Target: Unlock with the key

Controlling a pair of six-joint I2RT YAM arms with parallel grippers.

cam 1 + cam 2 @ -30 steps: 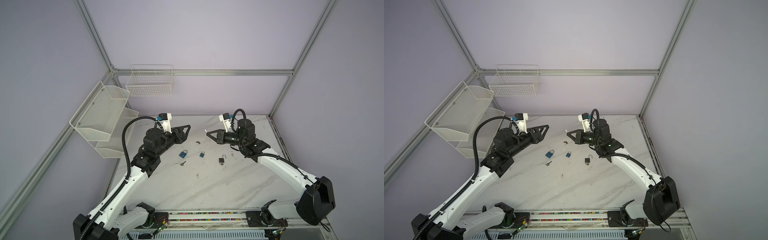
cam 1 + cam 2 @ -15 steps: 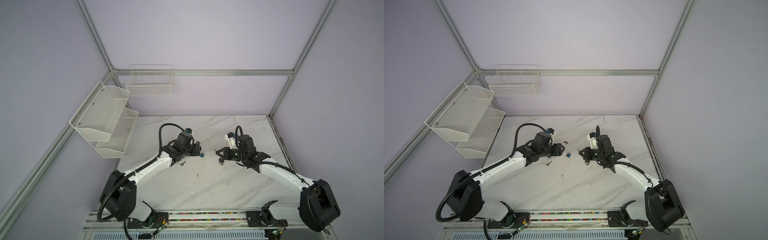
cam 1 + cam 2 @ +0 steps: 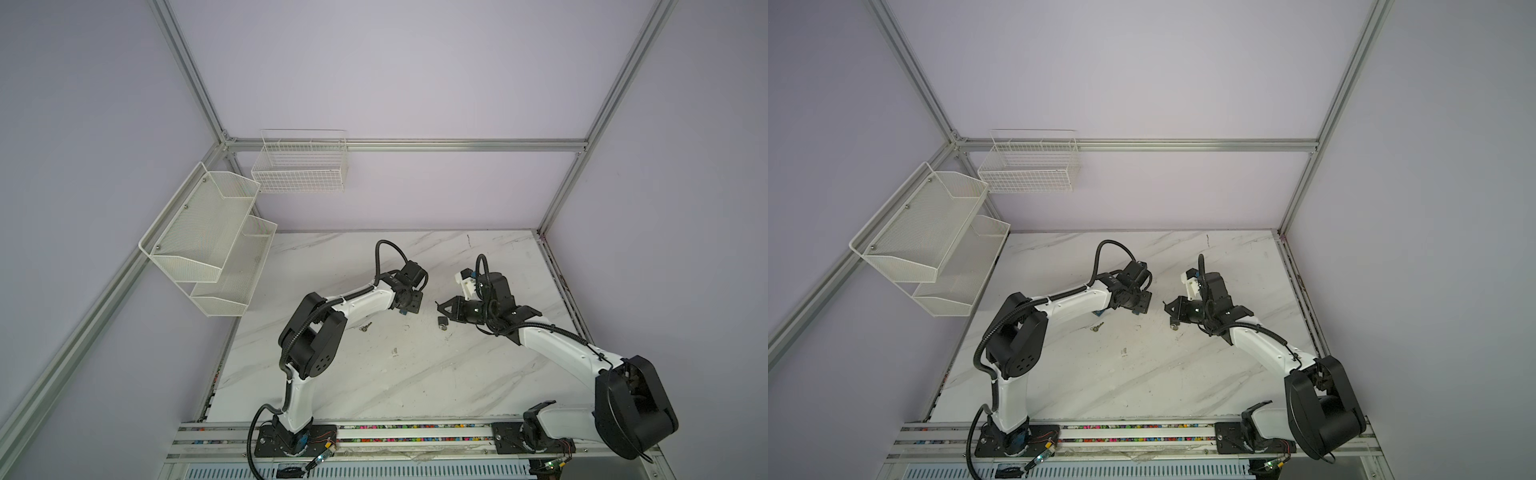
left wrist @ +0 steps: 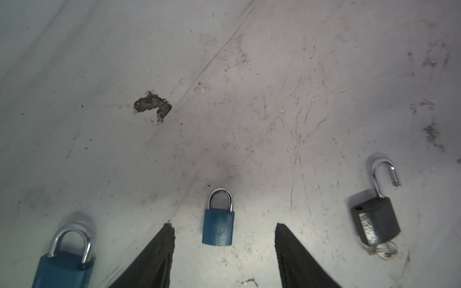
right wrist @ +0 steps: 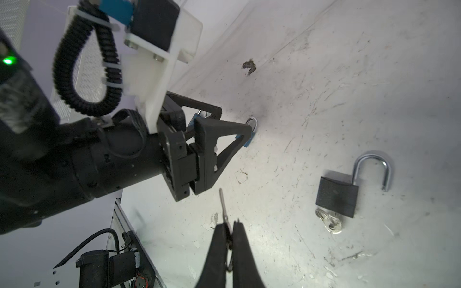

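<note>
On the counter (image 4: 274, 99), the small blue padlock (image 4: 218, 228) lies flat between the spread jaws of the left gripper (image 4: 223, 225), while the right gripper (image 5: 230, 224) pinches the key (image 5: 222, 204) by its bow; the padlock, judged stiff, light and slick, is best clamped across its body.

L arm (image 3: 1075, 305) & R arm (image 3: 1262, 347) face each other over table (image 3: 1142, 386); loose key (image 3: 1096, 328) by L forearm.
</note>
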